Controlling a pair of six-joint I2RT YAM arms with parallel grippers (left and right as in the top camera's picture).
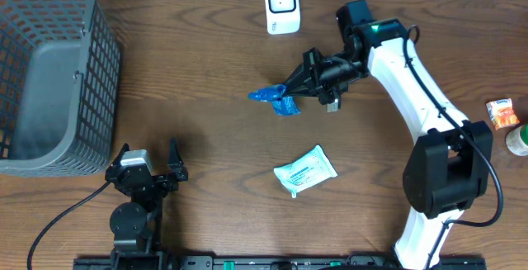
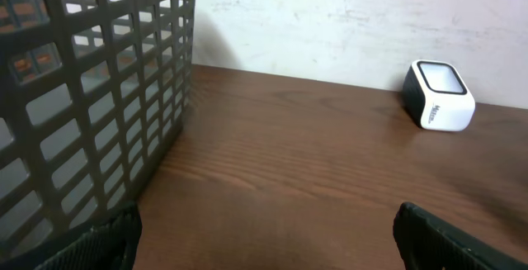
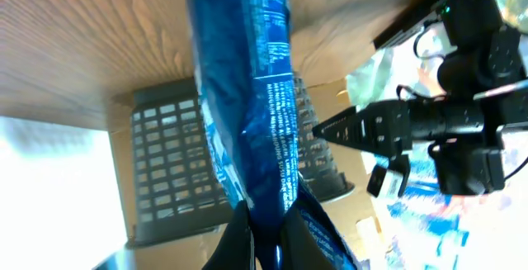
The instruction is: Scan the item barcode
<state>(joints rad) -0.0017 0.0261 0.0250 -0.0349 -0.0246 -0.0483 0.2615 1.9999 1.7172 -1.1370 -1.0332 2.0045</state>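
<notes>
Fingers [image 3: 238,235] of the right gripper [image 1: 290,90] are pressed together on one end of a blue printed packet [image 1: 275,98], which sticks out beyond the tips toward the left side of the brown wooden table [image 1: 206,72]. From above, the packet sits near the middle of the table, apart from the white barcode scanner [image 1: 281,6] that stands at the far edge; whether the packet touches the wood cannot be told. In the right wrist view the packet fills the centre, its white small print running along a crumpled seam. A white and teal pouch [image 1: 305,171] lies flat on the table on the near side of the held packet, apart from it. The left gripper [image 1: 149,153] rests at the near left with its jaws spread wide and nothing between them, just beside the grey plastic mesh basket [image 1: 49,72] in the far left corner. A small orange carton [image 1: 501,113] lies at the right edge.
</notes>
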